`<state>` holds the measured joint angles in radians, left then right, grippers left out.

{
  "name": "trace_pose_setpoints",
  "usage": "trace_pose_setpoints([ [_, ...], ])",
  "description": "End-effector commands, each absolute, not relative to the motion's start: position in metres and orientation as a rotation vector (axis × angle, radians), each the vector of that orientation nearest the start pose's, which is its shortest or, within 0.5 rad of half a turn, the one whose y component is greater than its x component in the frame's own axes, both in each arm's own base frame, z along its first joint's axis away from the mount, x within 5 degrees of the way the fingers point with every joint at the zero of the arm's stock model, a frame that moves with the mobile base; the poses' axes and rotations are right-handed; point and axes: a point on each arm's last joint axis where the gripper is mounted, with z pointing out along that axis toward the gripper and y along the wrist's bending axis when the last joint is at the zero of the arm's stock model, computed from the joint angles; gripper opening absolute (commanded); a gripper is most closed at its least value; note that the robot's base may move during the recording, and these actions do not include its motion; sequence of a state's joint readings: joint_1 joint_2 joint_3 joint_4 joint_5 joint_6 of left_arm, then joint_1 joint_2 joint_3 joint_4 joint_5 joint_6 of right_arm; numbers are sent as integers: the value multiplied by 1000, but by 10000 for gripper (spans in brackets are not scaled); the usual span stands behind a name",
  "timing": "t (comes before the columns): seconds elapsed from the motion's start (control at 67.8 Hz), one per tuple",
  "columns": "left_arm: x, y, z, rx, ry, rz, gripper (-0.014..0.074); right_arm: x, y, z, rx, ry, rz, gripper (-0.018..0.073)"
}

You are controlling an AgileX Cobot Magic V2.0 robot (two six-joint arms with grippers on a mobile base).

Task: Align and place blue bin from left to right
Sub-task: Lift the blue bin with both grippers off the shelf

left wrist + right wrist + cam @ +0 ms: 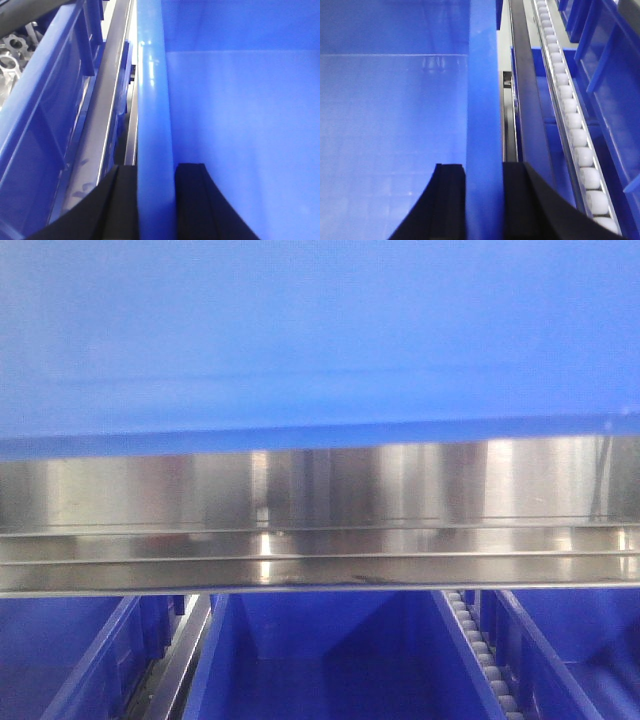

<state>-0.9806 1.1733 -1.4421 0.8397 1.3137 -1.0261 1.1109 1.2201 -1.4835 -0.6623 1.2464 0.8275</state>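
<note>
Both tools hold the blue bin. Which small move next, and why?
Probably square the blue bin with the steel rail, both arms together: left tool and right tool each clamp a wall, and its lower edge looks slightly slanted against the rail.

No lettering, label, brand mark or number can be read anywhere in the three views. The blue bin (pixel 320 330) shows only plain glossy plastic. The steel rail (pixel 320 510) under it carries nothing but reflections, and the lower crates (pixel 330 660) are unmarked as far as can be seen.
</note>
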Motion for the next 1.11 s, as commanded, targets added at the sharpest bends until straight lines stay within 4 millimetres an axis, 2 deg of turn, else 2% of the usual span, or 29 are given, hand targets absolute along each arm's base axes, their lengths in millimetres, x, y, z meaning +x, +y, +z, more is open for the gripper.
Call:
trace_pose_setpoints([
  [0.0,162,-135,467,-37,2047,-133,-111,142,183,468,-367,2053,336,-166],
  [1.091,162,-134,468,-37,2038,-124,-111,142,188,472,-389,1996,400,-166],
])
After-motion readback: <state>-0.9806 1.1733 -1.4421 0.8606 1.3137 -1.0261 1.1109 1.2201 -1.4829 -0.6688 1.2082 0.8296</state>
